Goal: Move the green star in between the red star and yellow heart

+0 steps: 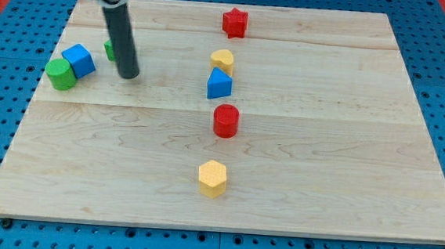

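The green star [110,50] lies near the view's upper left, mostly hidden behind the dark rod. My tip [128,75] rests on the board just right of and below it, touching or nearly touching. The red star [234,22] sits at the top centre. The yellow heart [222,60] lies a little below it, with a narrow gap of bare board between the two.
A blue cube [78,59] and a green cylinder [61,74] sit together at the left. A blue triangle [219,84] touches the heart's lower side. A red cylinder [226,121] and a yellow hexagon [212,178] follow down the centre line.
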`<state>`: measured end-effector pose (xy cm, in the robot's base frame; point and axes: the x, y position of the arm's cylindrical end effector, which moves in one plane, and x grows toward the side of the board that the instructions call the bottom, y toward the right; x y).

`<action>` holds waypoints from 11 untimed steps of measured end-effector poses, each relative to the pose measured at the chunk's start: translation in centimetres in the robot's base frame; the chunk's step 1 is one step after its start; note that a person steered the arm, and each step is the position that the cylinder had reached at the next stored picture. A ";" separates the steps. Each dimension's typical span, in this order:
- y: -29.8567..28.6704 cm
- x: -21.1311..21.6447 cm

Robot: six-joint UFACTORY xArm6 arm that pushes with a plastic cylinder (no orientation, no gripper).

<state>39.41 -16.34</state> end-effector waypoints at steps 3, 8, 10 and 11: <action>-1.3 -7.0; 0.4 -7.8; 12.2 -8.1; 8.3 -8.2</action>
